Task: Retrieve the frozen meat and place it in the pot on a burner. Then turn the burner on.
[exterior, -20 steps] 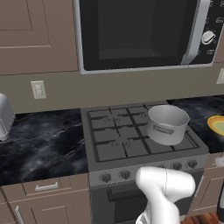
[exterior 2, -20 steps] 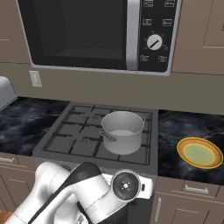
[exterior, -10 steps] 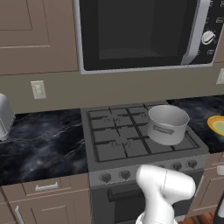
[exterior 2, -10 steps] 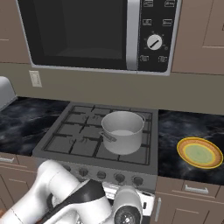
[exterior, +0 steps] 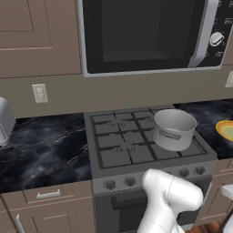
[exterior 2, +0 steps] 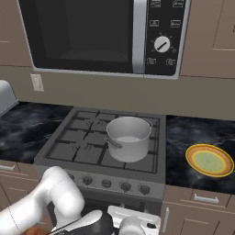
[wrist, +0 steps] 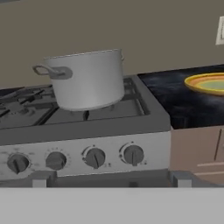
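Observation:
The grey metal pot point(exterior: 174, 129) point(exterior 2: 128, 137) point(wrist: 87, 78) stands upright on the stove's front right burner grate point(wrist: 131, 101), with nothing inside it that I can see. The burner itself is hidden under the pot. The frozen meat is out of view. My gripper point(wrist: 110, 180) hangs low in front of the stove, level with the knob row point(wrist: 133, 154). It is open, with its two tips far apart and nothing between them. The white hand point(exterior 2: 134, 224) shows below the stove front.
A yellow shallow dish point(exterior 2: 209, 160) point(wrist: 208, 83) lies on the black counter right of the stove. A microwave point(exterior: 145, 32) hangs above the burners. A toaster point(exterior: 4, 120) stands at the far left. Drawers and cabinet doors line the counter's underside.
The arm has folded down, and the hand has sunk lower in front of the oven. The pot and the dish have not moved.

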{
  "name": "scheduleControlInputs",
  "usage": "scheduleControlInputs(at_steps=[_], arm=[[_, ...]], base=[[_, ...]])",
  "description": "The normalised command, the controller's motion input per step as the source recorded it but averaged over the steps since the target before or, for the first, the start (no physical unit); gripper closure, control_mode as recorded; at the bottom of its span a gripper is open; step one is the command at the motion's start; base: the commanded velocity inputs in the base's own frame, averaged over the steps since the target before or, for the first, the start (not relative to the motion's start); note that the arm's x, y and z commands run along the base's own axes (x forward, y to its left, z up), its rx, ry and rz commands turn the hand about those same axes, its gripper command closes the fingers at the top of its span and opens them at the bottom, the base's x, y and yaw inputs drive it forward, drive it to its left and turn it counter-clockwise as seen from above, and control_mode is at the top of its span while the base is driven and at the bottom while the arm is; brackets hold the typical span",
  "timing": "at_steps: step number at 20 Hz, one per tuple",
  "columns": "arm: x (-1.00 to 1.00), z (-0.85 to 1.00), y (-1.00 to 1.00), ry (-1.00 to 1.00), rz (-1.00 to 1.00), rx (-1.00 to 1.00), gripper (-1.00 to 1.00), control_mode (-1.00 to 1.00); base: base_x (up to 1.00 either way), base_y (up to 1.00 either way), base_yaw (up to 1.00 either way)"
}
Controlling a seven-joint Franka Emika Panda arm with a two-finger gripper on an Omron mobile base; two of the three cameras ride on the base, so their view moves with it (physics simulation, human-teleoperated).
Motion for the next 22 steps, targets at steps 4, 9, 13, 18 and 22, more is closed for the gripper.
scheduleControlInputs(at_steps=[4, 9, 13, 18, 22], arm=[[0.0, -0.31, 0.0, -0.11, 0.0, 0.0, -1.0, -1.0], [0.0, -0.32, 0.0, -0.08, 0.0, 0.0, -1.0, -1.0], [0.02, -0.2, 0.0, -0.16, 0.0, -0.02, -1.0, -1.0], [0.19, -0.37, 0.0, -0.15, -0.01, -0.03, -1.0, -1.0], [0.29, -0.13, 0.0, -0.02, 0.0, -0.01, -1.0, -1.0]], base=[[0.0, 0.0, 0.0], [0.0, 0.0, 0.0], [0.0, 0.0, 0.0], [0.0, 0.0, 0.0], [0.0, 0.0, 0.0]])
